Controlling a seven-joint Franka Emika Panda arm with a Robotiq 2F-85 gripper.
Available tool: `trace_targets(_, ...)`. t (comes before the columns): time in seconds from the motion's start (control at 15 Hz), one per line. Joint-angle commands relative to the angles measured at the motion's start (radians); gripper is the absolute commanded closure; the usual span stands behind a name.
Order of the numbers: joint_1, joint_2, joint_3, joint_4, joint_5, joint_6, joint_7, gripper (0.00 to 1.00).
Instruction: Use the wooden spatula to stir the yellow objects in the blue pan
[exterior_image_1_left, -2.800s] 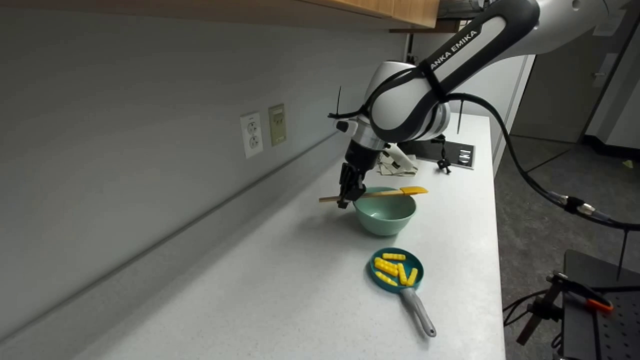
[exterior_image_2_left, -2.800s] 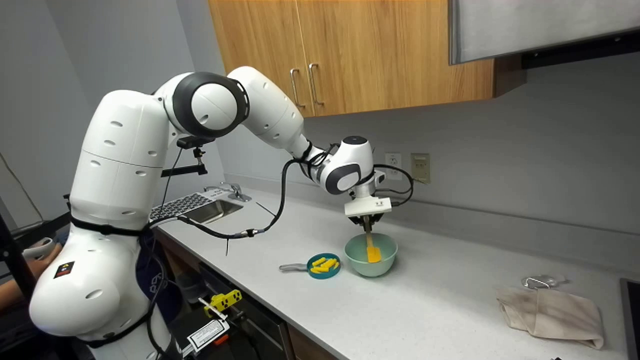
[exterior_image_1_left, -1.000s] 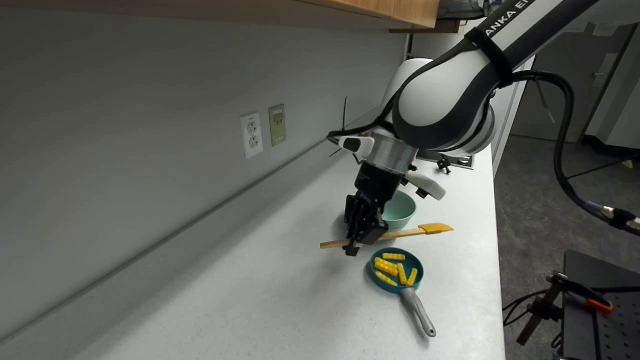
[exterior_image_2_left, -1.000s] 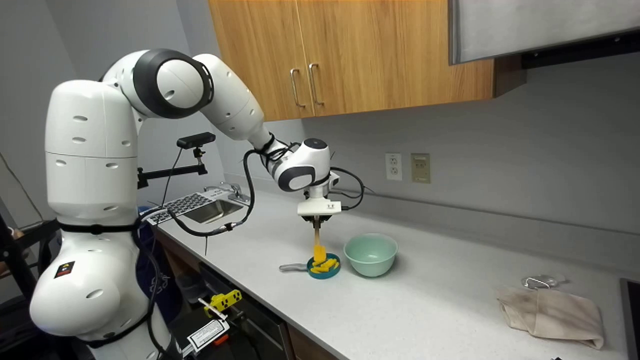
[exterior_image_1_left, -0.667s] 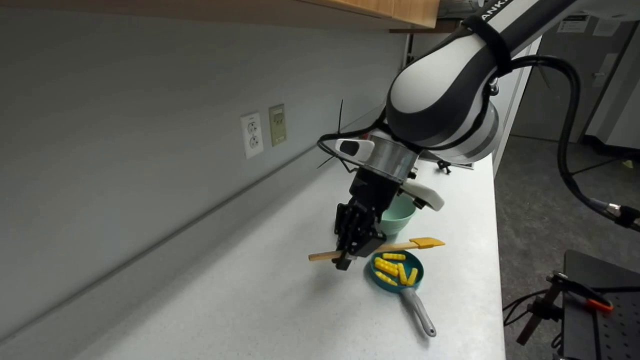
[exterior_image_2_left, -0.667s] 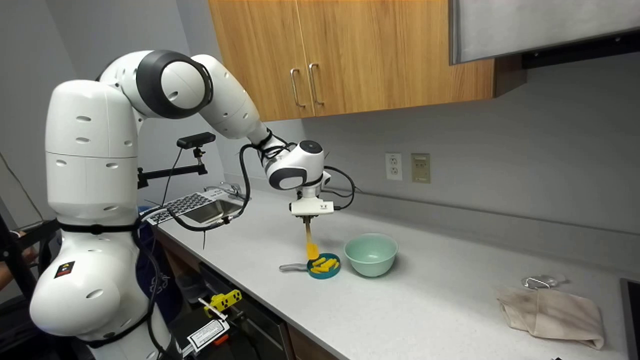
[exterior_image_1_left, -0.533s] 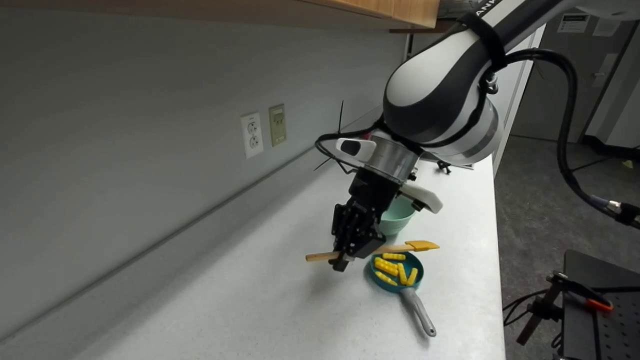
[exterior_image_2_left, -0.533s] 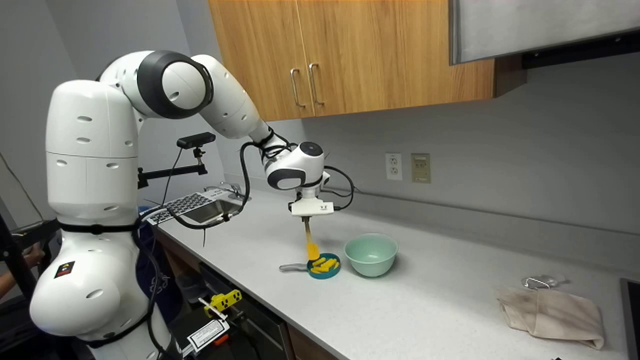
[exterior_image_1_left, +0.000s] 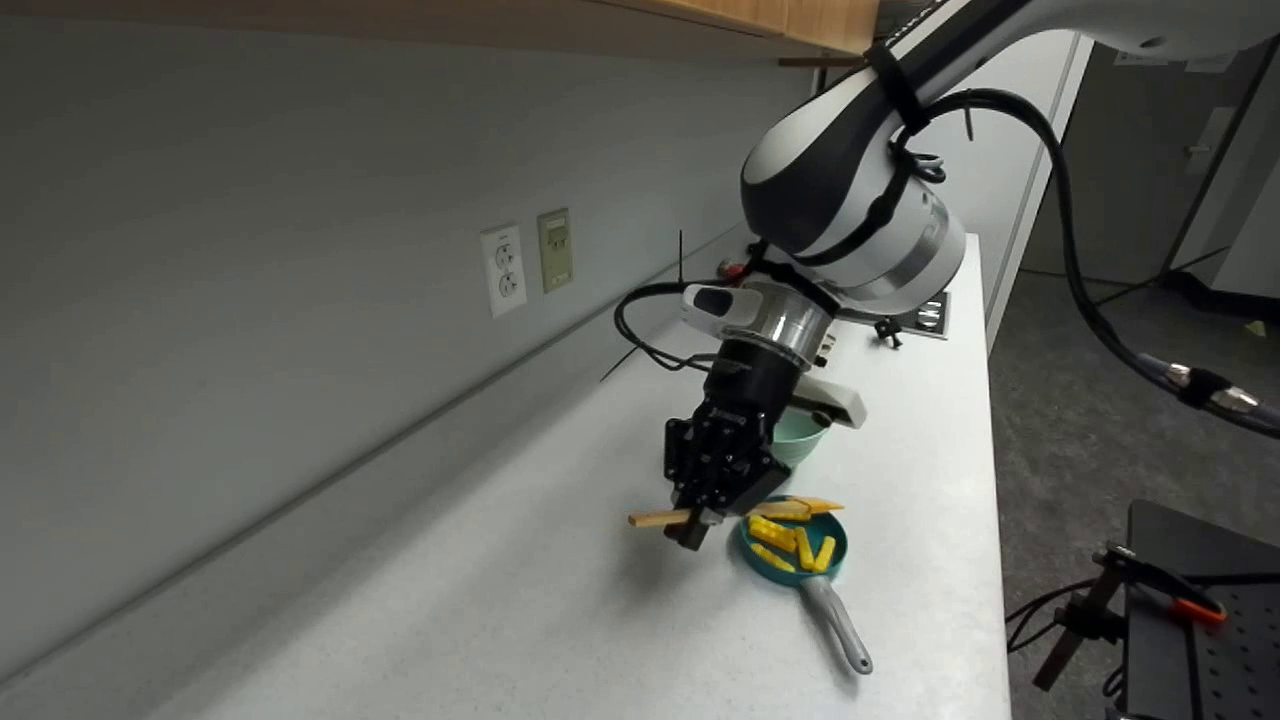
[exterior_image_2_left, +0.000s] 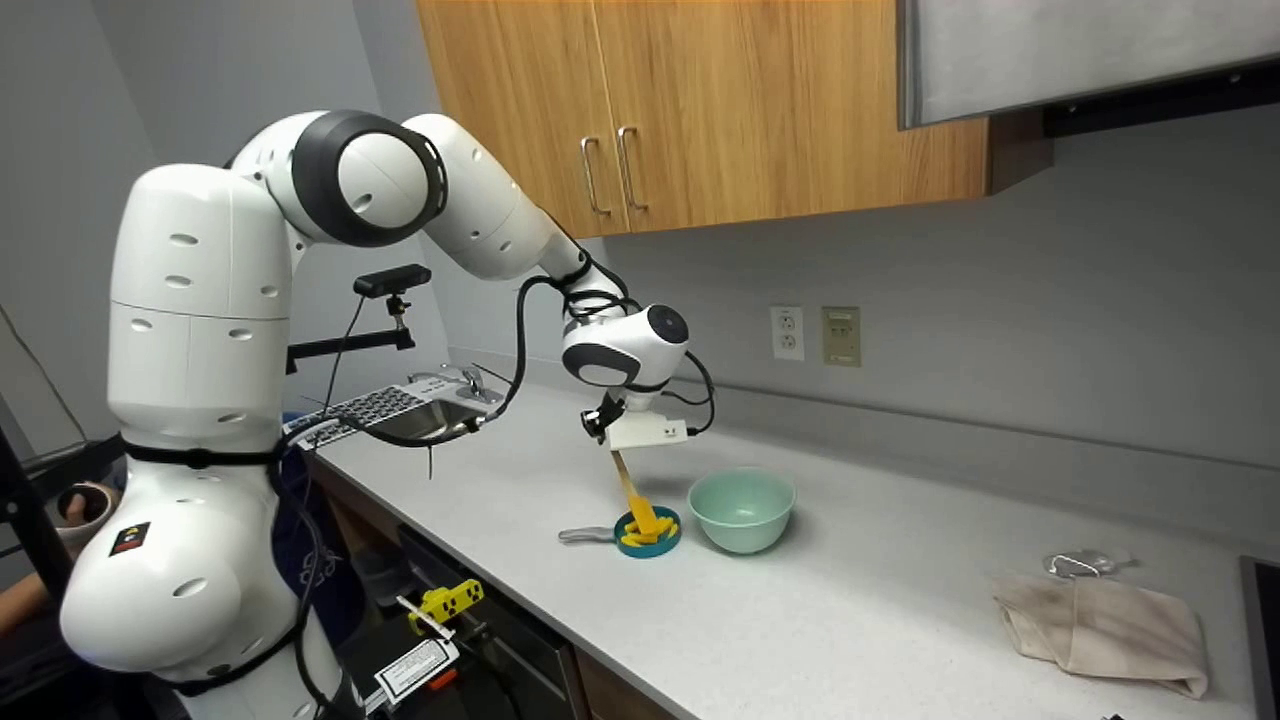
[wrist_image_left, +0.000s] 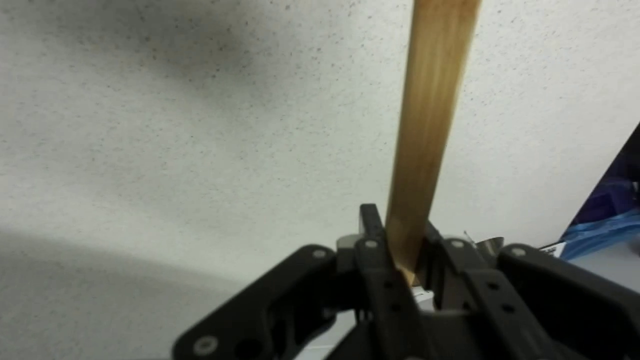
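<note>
My gripper (exterior_image_1_left: 690, 528) is shut on the wooden handle of the spatula (exterior_image_1_left: 655, 519); the wrist view shows the handle (wrist_image_left: 432, 100) between the fingertips (wrist_image_left: 402, 225). The spatula's yellow-orange head (exterior_image_2_left: 643, 516) points down, tilted, over the pan among the yellow pieces; I cannot tell whether it touches them. The blue pan (exterior_image_1_left: 832, 530) with its grey handle stands on the counter and also shows in an exterior view (exterior_image_2_left: 666, 546). Several yellow pieces (exterior_image_1_left: 772, 533) lie in it, the far one partly covered by the spatula. Pan and pieces are out of the wrist view.
A light teal bowl (exterior_image_2_left: 742, 510) stands close beside the pan, partly hidden behind the gripper in an exterior view (exterior_image_1_left: 797, 437). A folded beige cloth (exterior_image_2_left: 1100, 630) lies farther along the counter. A wall with outlets (exterior_image_1_left: 503, 268) runs behind; wooden cabinets (exterior_image_2_left: 750, 110) hang above.
The gripper has carried the spatula from over the bowl to the pan. In the last half second the wrist tilted and the spatula head came down over the pan. The yellow pieces look unmoved.
</note>
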Motion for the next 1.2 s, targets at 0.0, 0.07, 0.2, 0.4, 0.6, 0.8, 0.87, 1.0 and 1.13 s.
trace_targets(0.0, 0.028, 0.063, -0.087, 0.082, -0.004, -0.180, -0.091, 0.96)
trace_targets(0.07, 0.032, 0.077, -0.104, 0.099, -0.008, -0.225, -0.101, 0.96)
trace_targets(0.2, 0.043, 0.101, -0.132, 0.126, -0.017, -0.295, -0.120, 0.96)
trace_targets(0.4, 0.052, 0.135, -0.156, 0.174, -0.012, -0.381, -0.162, 0.96)
trace_targets(0.6, 0.058, 0.165, -0.167, 0.211, 0.000, -0.439, -0.195, 0.96)
trace_targets(0.8, 0.059, 0.180, -0.167, 0.236, 0.017, -0.492, -0.231, 0.96)
trace_targets(0.87, 0.058, 0.184, -0.166, 0.243, 0.029, -0.509, -0.238, 0.96)
trace_targets(1.0, 0.064, 0.181, -0.170, 0.242, 0.050, -0.511, -0.234, 0.96)
trace_targets(1.13, 0.075, 0.177, -0.180, 0.241, 0.053, -0.493, -0.226, 0.96)
